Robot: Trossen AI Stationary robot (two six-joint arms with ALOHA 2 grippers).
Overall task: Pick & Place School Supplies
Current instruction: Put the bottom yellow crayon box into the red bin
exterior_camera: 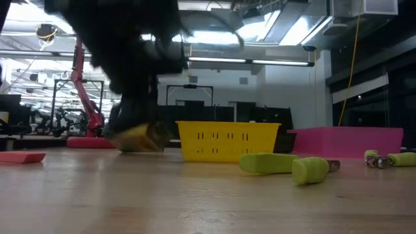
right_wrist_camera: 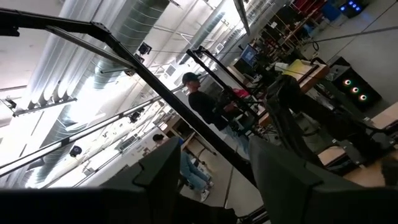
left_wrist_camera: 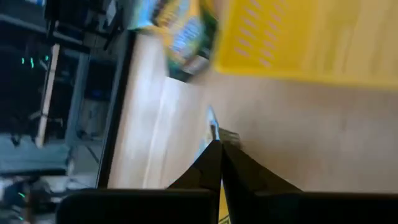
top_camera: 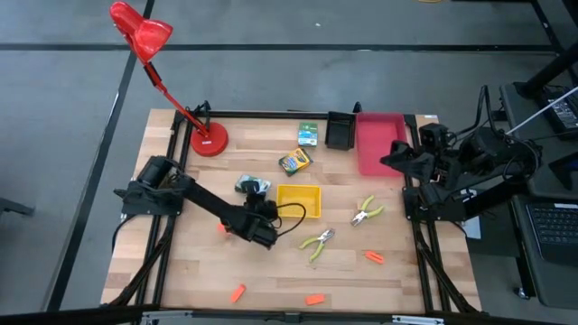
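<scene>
My left gripper (top_camera: 256,200) reaches over the table's middle, just left of the yellow bin (top_camera: 299,200), and is shut on a small printed box (top_camera: 252,185). The box also shows low over the table in the low view (exterior_camera: 140,138). A second printed box (top_camera: 294,162) lies flat behind the bin, and a green one (top_camera: 309,134) lies farther back. Two yellow-green-handled tools (top_camera: 366,213) (top_camera: 318,242) lie right of the bin. Orange pieces (top_camera: 373,257) (top_camera: 237,292) (top_camera: 314,299) lie near the front. My right gripper (right_wrist_camera: 227,180) is open and empty at the table's right edge, pointing up into the room. My left gripper pinches the box between its two fingers (left_wrist_camera: 208,163), whose tips stand close together. Only a thin edge of the box (left_wrist_camera: 212,124) shows past the tips. The box hangs under the gripper, close above the table; whether it touches the wood I cannot tell.
A red desk lamp (top_camera: 208,140) stands at the back left. A black bin (top_camera: 340,132) and a pink tray (top_camera: 379,144) stand at the back right. An orange piece lies on the wood at the front left. People show in the room beyond the table (right_wrist_camera: 200,102).
</scene>
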